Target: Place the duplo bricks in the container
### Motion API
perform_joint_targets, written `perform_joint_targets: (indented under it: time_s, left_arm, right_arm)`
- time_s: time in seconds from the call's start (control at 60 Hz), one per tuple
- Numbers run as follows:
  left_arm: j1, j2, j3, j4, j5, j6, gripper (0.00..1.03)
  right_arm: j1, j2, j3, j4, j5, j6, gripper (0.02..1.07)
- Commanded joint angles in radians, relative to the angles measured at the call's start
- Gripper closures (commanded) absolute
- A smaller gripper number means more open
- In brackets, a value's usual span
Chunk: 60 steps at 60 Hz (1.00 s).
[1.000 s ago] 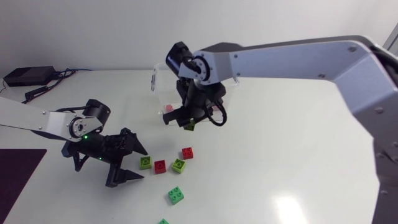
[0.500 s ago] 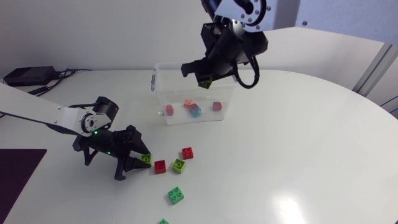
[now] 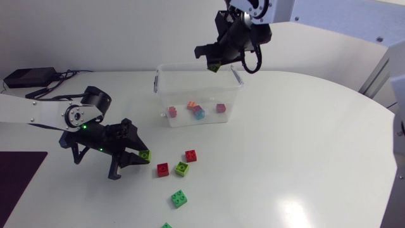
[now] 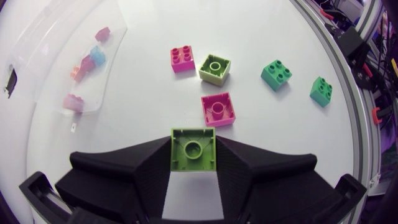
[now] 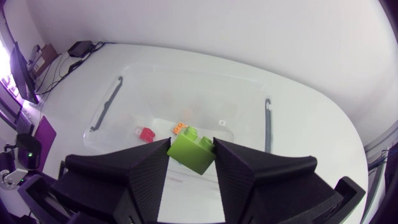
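The right hand [image 5: 191, 148] is pinching a lime-green duplo brick [image 5: 190, 157] between both fingers, hanging high over the clear container [image 3: 166, 95]. The open box is lying almost straight beneath it, so letting go looks like all that's needed. The left hand [image 4: 193, 158] is clamping a second lime brick [image 4: 193, 148] low over the table [image 3: 285, 158], well apart from the container, beside the loose bricks [image 3: 162, 169].
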Motion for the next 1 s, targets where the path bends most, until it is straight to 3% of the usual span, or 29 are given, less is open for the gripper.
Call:
perform_joint_targets:
  time_s: [0.0, 0.15, 0.217, 0.283, 0.333, 0.367, 0.45, 0.65, 0.783, 0.983]
  left_arm:
    - [-0.003, -0.046, -0.020, -0.020, 0.011, -0.010, 0.73]
    - [0.006, -0.121, 0.004, -0.051, 0.035, -0.029, 0.73]
    - [0.011, -0.155, 0.026, -0.057, 0.035, -0.047, 0.73]
    - [0.013, -0.184, 0.050, -0.071, 0.038, -0.061, 0.73]
    - [0.014, -0.206, 0.086, -0.099, 0.045, -0.064, 0.73]
    - [0.014, -0.212, 0.099, -0.106, 0.048, -0.069, 0.73]
    - [0.016, -0.220, 0.156, -0.128, 0.055, -0.085, 0.73]
    - [0.011, -0.161, 0.311, -0.123, 0.078, -0.151, 0.73]
    - [-0.014, -0.037, 0.460, -0.117, 0.084, -0.201, 0.73]
    - [-0.041, 0.096, 0.621, -0.086, 0.084, -0.265, 0.73]
  right_arm:
    - [-0.018, 0.049, 0.027, 0.026, -0.006, -0.019, 0.82]
    - [-0.033, 0.098, 0.067, 0.040, -0.012, -0.031, 0.81]
    - [-0.036, 0.124, 0.091, 0.038, -0.014, -0.036, 0.74]
    - [-0.039, 0.155, 0.126, 0.024, -0.020, -0.039, 0.57]
    - [-0.042, 0.180, 0.162, 0.006, -0.026, -0.041, 0.34]
    - [-0.044, 0.192, 0.177, -0.002, -0.026, -0.044, 0.25]
    - [-0.048, 0.203, 0.197, -0.009, -0.026, -0.048, 0.17]
    - [-0.050, 0.149, 0.149, -0.031, -0.032, -0.067, 0.14]
    - [-0.028, -0.044, -0.088, 0.044, -0.034, -0.110, 0.13]
    - [0.015, -0.216, -0.297, 0.072, -0.049, -0.154, 0.12]
